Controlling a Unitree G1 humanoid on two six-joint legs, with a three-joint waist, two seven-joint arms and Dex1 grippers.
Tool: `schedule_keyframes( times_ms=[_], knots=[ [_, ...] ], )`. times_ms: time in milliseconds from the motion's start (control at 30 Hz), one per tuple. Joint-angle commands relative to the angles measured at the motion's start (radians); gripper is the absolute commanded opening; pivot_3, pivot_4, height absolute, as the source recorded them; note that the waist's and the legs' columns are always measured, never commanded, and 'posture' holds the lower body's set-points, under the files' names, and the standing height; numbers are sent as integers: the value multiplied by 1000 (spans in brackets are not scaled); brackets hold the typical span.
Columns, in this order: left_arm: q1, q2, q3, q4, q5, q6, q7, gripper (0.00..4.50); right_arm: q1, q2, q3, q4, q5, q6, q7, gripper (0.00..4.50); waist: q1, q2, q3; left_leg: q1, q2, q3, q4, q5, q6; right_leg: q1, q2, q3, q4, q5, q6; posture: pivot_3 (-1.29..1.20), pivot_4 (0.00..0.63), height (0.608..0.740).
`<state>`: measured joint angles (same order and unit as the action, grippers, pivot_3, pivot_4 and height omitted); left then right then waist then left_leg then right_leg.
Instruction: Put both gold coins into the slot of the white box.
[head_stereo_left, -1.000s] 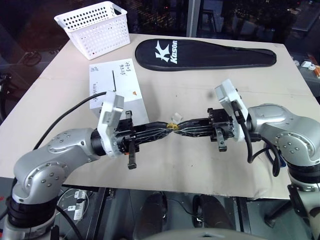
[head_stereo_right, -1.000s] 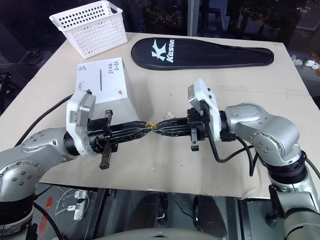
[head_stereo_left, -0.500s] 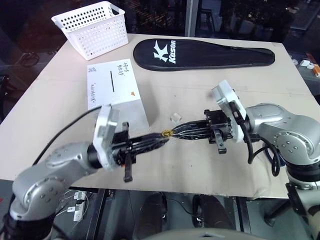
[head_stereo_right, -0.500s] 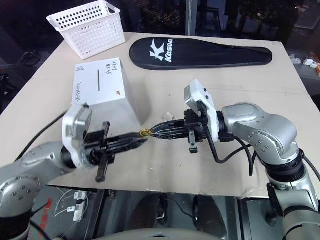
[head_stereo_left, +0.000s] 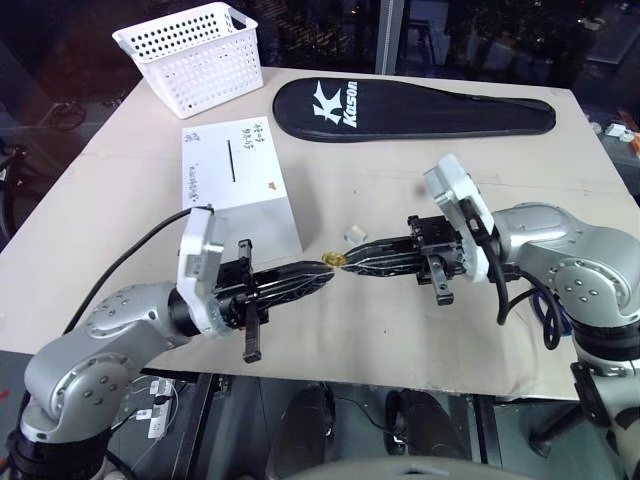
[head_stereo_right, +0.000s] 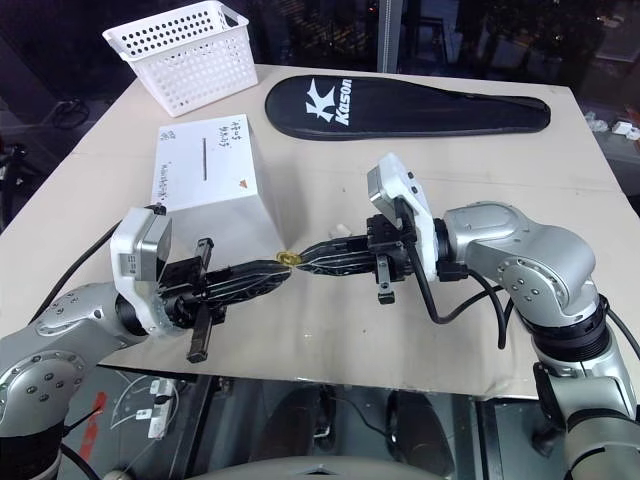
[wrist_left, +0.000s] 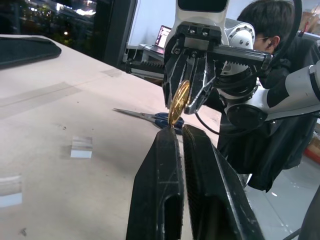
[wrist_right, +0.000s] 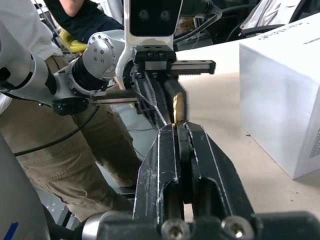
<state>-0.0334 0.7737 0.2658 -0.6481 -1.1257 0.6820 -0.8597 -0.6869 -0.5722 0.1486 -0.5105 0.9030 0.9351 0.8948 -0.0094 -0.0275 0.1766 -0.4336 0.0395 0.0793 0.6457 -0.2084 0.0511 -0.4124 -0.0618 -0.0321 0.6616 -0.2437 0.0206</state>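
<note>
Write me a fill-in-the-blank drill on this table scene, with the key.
1. The gripper pinching the coin is the robot's ___ one.
2. The slot is cut in the box's ___ face.
3. The black case bears the word ___.
4. The basket's colour is ___.

Missing words: right; top; Kason; white.

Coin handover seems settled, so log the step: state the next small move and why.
Probably close the left gripper on the coin, then open the right one and draw it back. The right gripper is shut on the gold coin, and the left gripper's fingers stand slightly apart at its edge, not gripping. That frees the left arm to carry it to the slot of the white box.
</note>
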Motion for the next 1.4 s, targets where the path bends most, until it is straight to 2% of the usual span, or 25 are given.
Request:
schedule_keyframes(
  times_ms=[33,67,133,233,367,433,467,533,600,1100,1133,1167,1233,1267,1300,1333,1400],
  knots=[
    [-29,-3,2,-4,-2,-8,24,2150,-19,-16,-37,-9,14,-3,2,0,0,0,0,0,0,0,0,0,0,0,0,0,0,0,0,0,150,740],
    [-39,-4,-2,-2,-2,-7,31,2753,-19,-18,-38,-8,14,-3,2,0,0,0,0,0,0,0,0,0,0,0,0,-1,0,0,0,0,150,740],
    [-58,-4,-10,-1,-10,2,42,3464,-19,-21,-38,-8,16,-4,1,0,0,0,0,0,0,0,0,0,0,0,0,-1,0,0,0,0,150,740],
    [-81,-7,-19,-2,-23,14,57,3464,-19,-21,-38,-10,20,-3,0,0,0,0,0,0,0,0,0,0,0,0,0,-1,0,0,0,0,150,740],
    [-122,-11,-44,-8,-30,27,88,2145,-17,-19,-36,-15,26,-1,-3,0,0,0,0,0,0,0,0,0,0,0,1,-1,0,1,2,0,150,740],
    [-136,-12,-45,-6,-40,37,99,2145,-14,-21,-36,-18,28,-1,-4,0,-1,0,0,0,0,0,0,0,0,0,1,-1,0,1,3,0,150,740],
    [-142,-12,-44,-5,-47,41,104,1403,-9,-23,-37,-22,28,-3,-4,0,-1,0,0,0,0,0,0,0,0,0,1,-1,0,1,3,0,150,740],
    [-150,-12,-41,-4,-56,47,113,620,2,-27,-39,-29,30,-6,-4,0,-1,0,0,0,0,0,0,0,0,0,1,-1,0,1,3,0,150,740],
    [-154,-11,-40,-7,-60,50,119,80,11,-31,-41,-35,31,-9,-4,0,-1,0,0,0,0,0,0,0,0,0,1,-1,0,1,3,0,150,740],
    [-168,-13,-37,-3,-97,74,139,80,51,-32,-72,-27,65,-31,11,0,0,0,0,0,0,0,0,0,0,0,5,0,0,1,3,0,150,740],
    [-168,-14,-31,1,-106,75,146,0,52,-32,-79,-23,73,-27,10,565,0,0,0,0,0,0,0,0,0,0,5,0,0,1,3,0,150,740],
    [-169,-15,-26,3,-114,74,156,0,55,-38,-82,-22,74,-28,15,831,0,0,0,0,0,0,0,0,0,0,5,0,0,1,3,0,150,740],
    [-168,-17,-11,7,-137,73,183,0,60,-48,-86,-23,67,-33,13,1731,0,0,0,0,0,0,0,0,0,0,5,1,0,1,3,0,150,740],
    [-167,-18,-6,7,-144,73,194,0,62,-50,-88,-23,63,-36,9,1980,0,0,0,0,0,0,0,0,0,0,5,1,0,1,3,0,150,740],
    [-165,-19,-1,6,-151,72,206,0,65,-52,-92,-24,57,-41,4,2654,0,0,0,0,0,0,0,0,0,0,5,1,0,1,3,0,150,740],
    [-160,-23,10,3,-159,69,228,0,70,-58,-99,-27,47,-52,0,2859,0,0,0,0,0,0,0,0,0,0,5,1,0,1,3,0,150,740],
    [-155,-30,31,-11,-162,56,284,0,83,-76,-110,-40,-5,-94,-9,3719,0,0,0,0,0,0,0,0,0,0,5,2,0,1,3,0,150,740]
  ],
)
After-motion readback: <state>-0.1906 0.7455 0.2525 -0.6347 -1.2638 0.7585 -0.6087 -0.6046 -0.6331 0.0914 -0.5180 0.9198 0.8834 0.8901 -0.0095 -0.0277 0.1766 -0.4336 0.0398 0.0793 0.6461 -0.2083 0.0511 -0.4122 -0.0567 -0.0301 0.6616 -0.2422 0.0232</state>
